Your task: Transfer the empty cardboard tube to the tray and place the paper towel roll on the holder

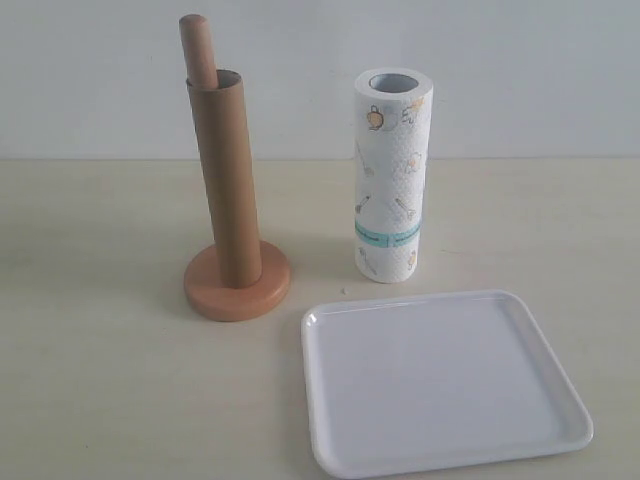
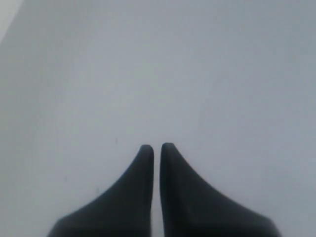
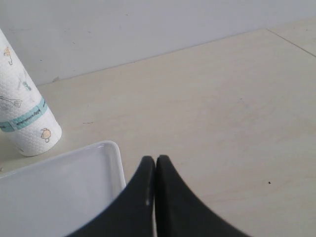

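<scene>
Beige tabletop, plain white wall in bg, tray nr front edge

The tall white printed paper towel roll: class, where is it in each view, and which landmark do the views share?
Exterior view: the paper towel roll stands upright right of centre, behind the flat white glossy tray.
Left wrist view: not in it.
Right wrist view: the paper towel roll, partly cut off, lies beyond a corner of the tray.
Shared landmark: the tray, in the exterior and right wrist views.

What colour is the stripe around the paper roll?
Teal, on the paper roll; clearest in the exterior view.
</scene>
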{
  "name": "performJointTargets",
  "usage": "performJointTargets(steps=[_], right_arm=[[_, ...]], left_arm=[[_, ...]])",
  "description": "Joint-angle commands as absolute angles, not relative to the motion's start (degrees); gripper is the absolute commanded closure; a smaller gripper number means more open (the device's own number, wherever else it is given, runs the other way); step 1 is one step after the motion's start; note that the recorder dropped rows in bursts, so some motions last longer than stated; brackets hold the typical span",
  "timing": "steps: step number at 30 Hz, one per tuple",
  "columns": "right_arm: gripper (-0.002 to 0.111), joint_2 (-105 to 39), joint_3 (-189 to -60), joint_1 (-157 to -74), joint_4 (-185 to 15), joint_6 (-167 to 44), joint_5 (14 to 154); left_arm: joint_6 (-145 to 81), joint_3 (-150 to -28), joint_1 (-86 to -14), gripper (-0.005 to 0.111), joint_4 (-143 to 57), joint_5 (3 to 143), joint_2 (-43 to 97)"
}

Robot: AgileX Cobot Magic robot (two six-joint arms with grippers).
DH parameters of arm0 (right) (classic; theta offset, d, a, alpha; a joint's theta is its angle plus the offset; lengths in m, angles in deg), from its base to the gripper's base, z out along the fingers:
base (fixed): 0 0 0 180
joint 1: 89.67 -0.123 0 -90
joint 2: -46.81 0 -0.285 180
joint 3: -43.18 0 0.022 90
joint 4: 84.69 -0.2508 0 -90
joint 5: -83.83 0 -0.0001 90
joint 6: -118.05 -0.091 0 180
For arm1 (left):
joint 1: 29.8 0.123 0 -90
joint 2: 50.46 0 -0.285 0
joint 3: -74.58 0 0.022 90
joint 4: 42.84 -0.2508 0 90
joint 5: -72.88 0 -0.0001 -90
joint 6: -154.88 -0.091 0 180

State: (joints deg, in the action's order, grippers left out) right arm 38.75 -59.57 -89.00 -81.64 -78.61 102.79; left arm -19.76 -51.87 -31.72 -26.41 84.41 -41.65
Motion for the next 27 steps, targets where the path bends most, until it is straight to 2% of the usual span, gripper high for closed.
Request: performJointTargets(steps=[1,4,7,12,20,27], right_arm=[[0.108,39.0,-59.6,-88.6,-81.3,-78.5,102.4],[0.108,39.0,-59.6,-88.6,-81.3,-78.5,102.4],[0.108,39.0,-59.6,-88.6,-81.3,-78.5,102.4],[0.108,39.0,-59.6,-88.6,-81.3,-78.5,102.4],[0.108,39.0,-59.6,-88.6,-81.3,-78.5,102.4],[0.108,39.0,-59.6,-88.6,-81.3,-78.5,102.4]], left_arm=[[-18.9,-63.3,-31.6,0.102,-29.9,83.5,-28.0],[-18.9,-73.8,-31.6,0.103,-36.4,70.5,-15.0],[-21.0,-76.5,-31.6,0.103,-36.3,64.9,-5.0],[-34.0,-73.2,-35.8,0.103,-36.3,72.5,7.6],[-35.4,-72.7,-43.0,0.103,-41.9,78.5,26.2],[-30.7,-71.3,-43.8,0.103,-42.5,84.9,29.5]])
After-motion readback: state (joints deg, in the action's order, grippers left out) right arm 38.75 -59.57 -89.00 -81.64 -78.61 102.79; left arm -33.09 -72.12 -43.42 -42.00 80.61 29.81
